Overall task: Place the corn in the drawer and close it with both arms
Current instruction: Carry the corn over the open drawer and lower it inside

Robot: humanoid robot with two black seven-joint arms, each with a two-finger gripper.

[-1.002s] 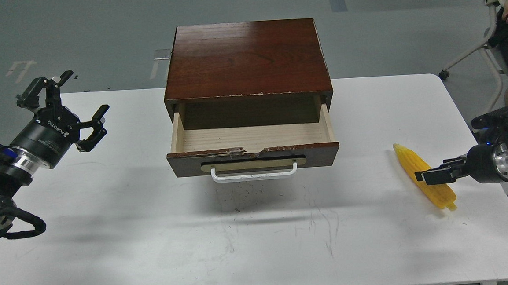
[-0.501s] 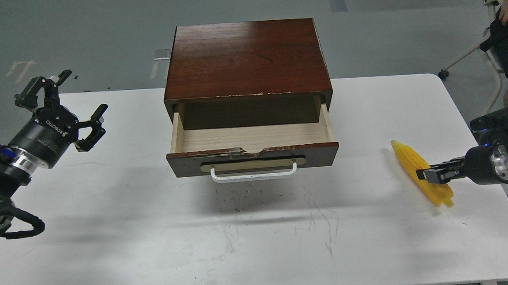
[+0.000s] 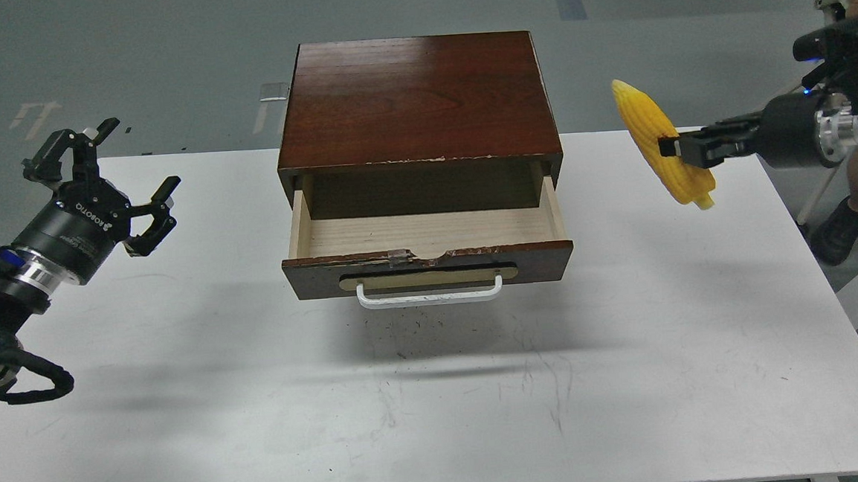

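Observation:
The yellow corn (image 3: 649, 129) hangs in the air to the right of the cabinet, tip up and to the left. My right gripper (image 3: 671, 151) is shut on the corn's middle and holds it well above the table. The drawer (image 3: 426, 234) of the dark red-brown cabinet (image 3: 416, 96) stands pulled out and open, its pale wood inside bare, with a white bar handle (image 3: 429, 294) on its chipped front. My left gripper (image 3: 109, 182) is open and empty above the table's left side, well left of the drawer.
The white table (image 3: 629, 348) carries the cabinet at its back middle. A person's leg and shoe (image 3: 841, 223) and a chair frame stand beyond the table's right edge, behind my right arm.
My right gripper has lifted the corn off the table's right side, up and slightly left, to the height of the cabinet top. The left arm has barely moved.

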